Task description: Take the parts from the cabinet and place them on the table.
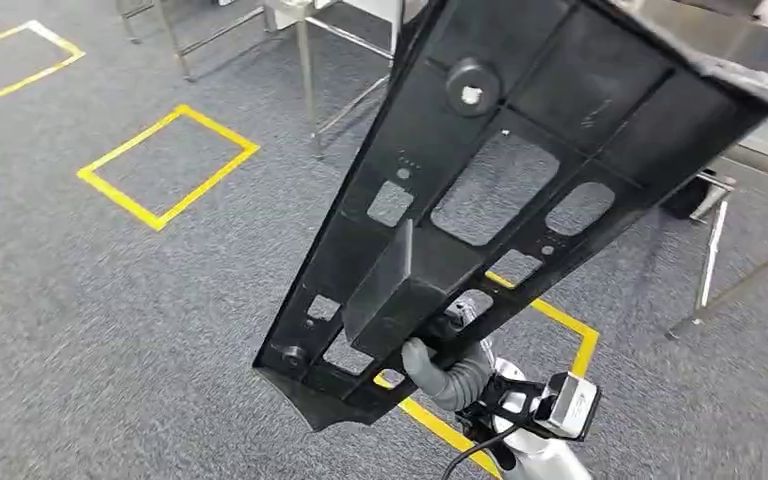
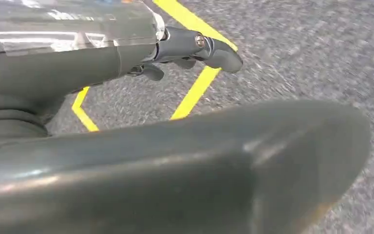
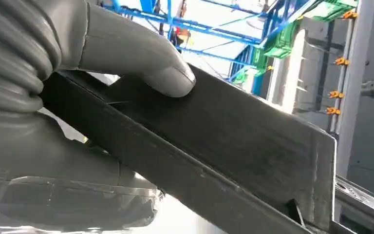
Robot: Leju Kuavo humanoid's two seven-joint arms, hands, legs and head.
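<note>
A large black plastic part (image 1: 520,160), a flat panel with several cut-outs and a raised box-shaped block, is held tilted above the grey carpet in the head view. My right hand (image 1: 447,368) grips it at its lower end, by the block. In the right wrist view the grey thumb (image 3: 143,56) presses on the block's dark face (image 3: 238,141). A steel table (image 1: 760,55) stands at the upper right, and the part's far end overlaps its edge in the picture. My left hand (image 2: 190,46) hangs over the floor, fingers apart, holding nothing.
Yellow tape squares (image 1: 167,165) mark the grey carpet, one directly below the part (image 1: 572,328). Metal frame legs (image 1: 305,60) stand at the top centre. The table's legs (image 1: 710,262) stand at the right. Blue racking (image 3: 214,29) rises behind the part.
</note>
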